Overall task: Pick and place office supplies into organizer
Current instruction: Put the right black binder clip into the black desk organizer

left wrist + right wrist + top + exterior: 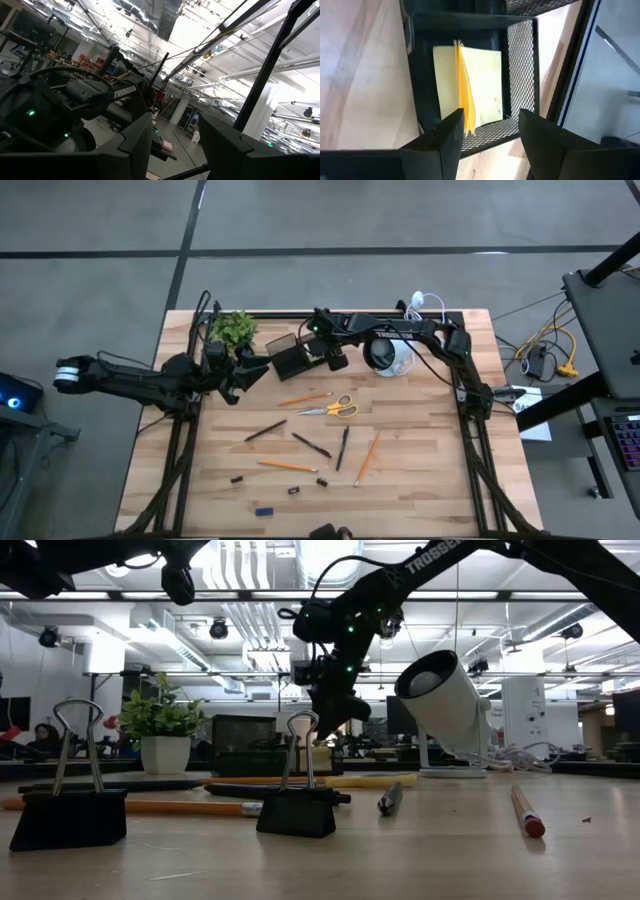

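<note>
The right end effector (487,132) is seen poised directly above the organizer (520,65), its two fingers spread apart and nothing gripped between them. Below it, the yellow sticky-note block (470,85) is found lying inside a mesh-walled compartment of the organizer, its pages slightly fanned, untouched by either finger. From overhead, the organizer (287,352) is placed at the far side of the surface (420,470), just beside the small green plant (232,328), with the white round cup (385,355) near on its other side. The left end effector (240,375) is held just beside the organizer, raised off the surface; its fingers are parted and nothing is seen between them. The scissors (333,408) are left on the surface toward the middle, with orange pencils (367,457), dark pens (311,444) and small dark clips (294,490) scattered nearer the front edge.
</note>
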`<state>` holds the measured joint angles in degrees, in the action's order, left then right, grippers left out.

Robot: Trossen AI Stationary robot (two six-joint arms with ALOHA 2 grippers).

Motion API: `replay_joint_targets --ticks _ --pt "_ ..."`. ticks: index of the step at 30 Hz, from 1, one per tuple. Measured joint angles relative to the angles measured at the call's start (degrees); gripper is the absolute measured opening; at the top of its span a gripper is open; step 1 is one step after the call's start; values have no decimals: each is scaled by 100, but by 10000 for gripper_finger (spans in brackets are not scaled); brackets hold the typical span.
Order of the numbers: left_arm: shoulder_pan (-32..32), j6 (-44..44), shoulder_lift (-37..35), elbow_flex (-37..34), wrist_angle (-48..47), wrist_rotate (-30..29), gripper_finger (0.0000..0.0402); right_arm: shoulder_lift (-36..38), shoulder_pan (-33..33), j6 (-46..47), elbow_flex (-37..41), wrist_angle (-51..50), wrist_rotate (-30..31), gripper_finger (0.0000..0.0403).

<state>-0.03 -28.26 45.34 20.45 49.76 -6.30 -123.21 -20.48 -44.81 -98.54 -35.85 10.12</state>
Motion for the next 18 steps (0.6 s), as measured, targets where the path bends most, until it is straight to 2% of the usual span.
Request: replay_joint_targets --ticks 18 --pt "0 1 0 -4 33 -2 146 1147 28 1791 6 210 -710 173"
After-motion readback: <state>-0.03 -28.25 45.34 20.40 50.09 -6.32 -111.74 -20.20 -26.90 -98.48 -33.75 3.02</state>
